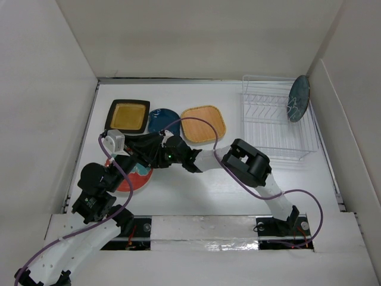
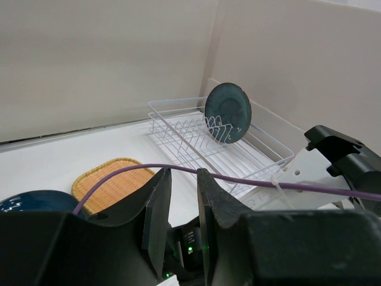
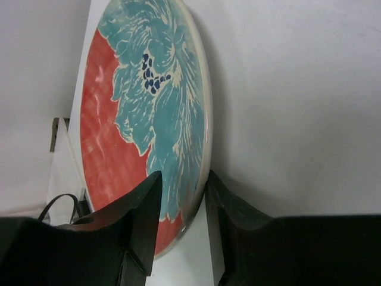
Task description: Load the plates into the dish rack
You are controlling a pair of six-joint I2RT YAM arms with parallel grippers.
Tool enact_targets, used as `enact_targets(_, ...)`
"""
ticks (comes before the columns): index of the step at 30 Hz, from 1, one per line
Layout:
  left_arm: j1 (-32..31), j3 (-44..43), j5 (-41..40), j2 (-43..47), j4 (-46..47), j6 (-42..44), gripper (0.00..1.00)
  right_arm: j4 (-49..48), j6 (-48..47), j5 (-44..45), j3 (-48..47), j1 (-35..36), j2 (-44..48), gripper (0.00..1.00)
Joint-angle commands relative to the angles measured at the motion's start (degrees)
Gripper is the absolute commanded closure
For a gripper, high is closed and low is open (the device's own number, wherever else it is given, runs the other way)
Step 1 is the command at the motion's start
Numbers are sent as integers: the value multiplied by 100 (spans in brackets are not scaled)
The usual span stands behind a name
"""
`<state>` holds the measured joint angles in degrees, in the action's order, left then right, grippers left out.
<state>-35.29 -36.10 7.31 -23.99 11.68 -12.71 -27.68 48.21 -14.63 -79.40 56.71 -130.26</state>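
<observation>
Right gripper (image 3: 183, 176), red-and-teal plate (image 3: 143, 101) rim between

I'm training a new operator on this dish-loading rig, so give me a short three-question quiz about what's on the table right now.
1. True or false: the dark blue plate lies between the black-rimmed yellow plate and the orange plate.
2. How many plates stand in the dish rack?
3. The right gripper straddles the rim of which plate? A the dark blue plate; B the red-and-teal plate; C the orange plate.
Key: 1 true; 2 one, the speckled teal plate; 3 B.
</observation>
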Motion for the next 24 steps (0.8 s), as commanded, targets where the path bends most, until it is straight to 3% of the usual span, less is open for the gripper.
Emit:
enact_targets(1,-31,-38,86,-45,203,32,78,-141,66,-198,-348,191,-245,64)
enact_targets(2,-31,-38,78,-45,212,32,78,-158,75,-189,-392,192,-272,69)
enact_targets(3,-31,-38,77,-27,203,32,78,-185,101,-198,-410,192,-298,82)
enact_targets(7,-31,-38,51,-62,203,32,78,-832,294,-84,-51,192,-106,100)
enact_targets(14,-31,-38,16,-44,177,49,78,-1371,-171,285,732,34,1176,100)
enact_targets(24,-31,-55,-2,-71,168,76,78,-1055,-699,532,1707,-1258,3436,100)
